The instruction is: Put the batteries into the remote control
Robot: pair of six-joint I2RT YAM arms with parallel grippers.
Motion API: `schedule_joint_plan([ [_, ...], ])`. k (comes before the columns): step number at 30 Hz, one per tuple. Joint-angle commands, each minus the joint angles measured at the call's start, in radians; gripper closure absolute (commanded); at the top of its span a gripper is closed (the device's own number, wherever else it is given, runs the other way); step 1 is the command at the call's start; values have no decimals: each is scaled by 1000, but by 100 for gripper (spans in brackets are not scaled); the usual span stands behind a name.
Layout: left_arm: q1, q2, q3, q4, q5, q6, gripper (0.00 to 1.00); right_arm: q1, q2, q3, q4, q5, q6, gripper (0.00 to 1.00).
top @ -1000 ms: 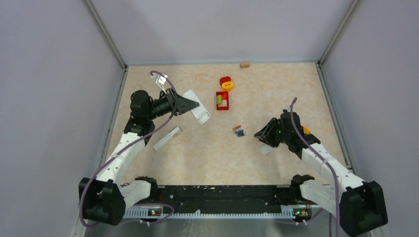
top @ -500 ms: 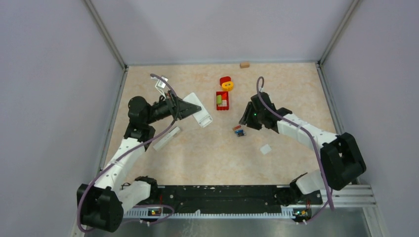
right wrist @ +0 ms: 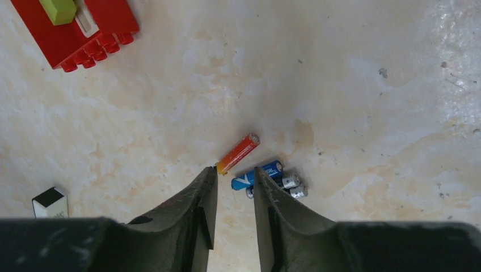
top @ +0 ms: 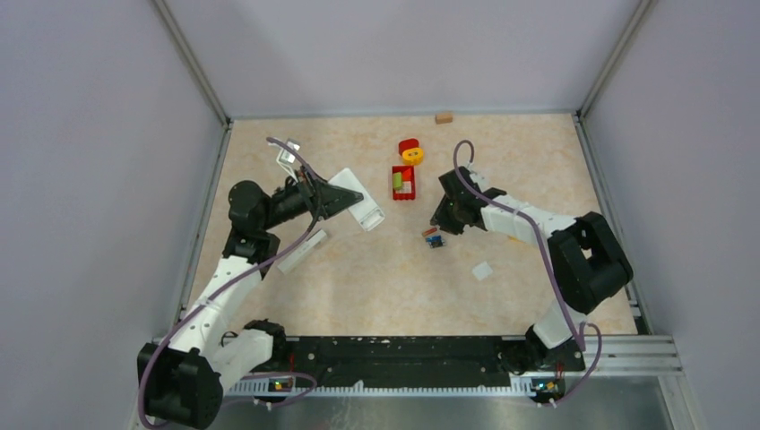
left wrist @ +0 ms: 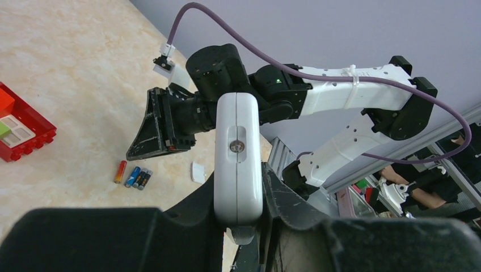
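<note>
My left gripper [top: 345, 196] is shut on a white remote control [top: 360, 204] and holds it above the table at the left; in the left wrist view the remote [left wrist: 238, 153] stands between my fingers [left wrist: 238, 198]. Several batteries [top: 434, 237] lie side by side mid-table: one reddish-orange [right wrist: 238, 153], one blue [right wrist: 256, 174], two dark [right wrist: 290, 185]. My right gripper [top: 438, 224] hovers just over them, jaws a little apart and empty [right wrist: 234, 171]. Its tips straddle the near ends of the orange and blue cells.
A long white remote [top: 303, 251] lies under the left arm. A small white flat piece [top: 482, 270] lies near-right of the batteries. A red brick tray [top: 403, 182], a red-and-yellow toy [top: 411, 150] and a tan block [top: 444, 116] sit farther back.
My right gripper has moved from just right of the batteries to over them, leaving the small white piece behind. The left gripper with the remote shifted only slightly.
</note>
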Motion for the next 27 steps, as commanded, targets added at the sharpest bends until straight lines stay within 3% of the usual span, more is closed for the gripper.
schedule_joint_plan([
  [1,-4,-30,-16,46,-33,-4,100,12,44,60,2,22,84,72],
  [3,-4,-32,-19,38,-38,-1,100,12,57,67,1,25,97,76],
  [19,-4,-44,-16,21,-43,11,100,13,161,95,15,-40,143,76],
  [27,-4,-45,-15,15,-45,17,100,13,204,124,5,-42,132,87],
])
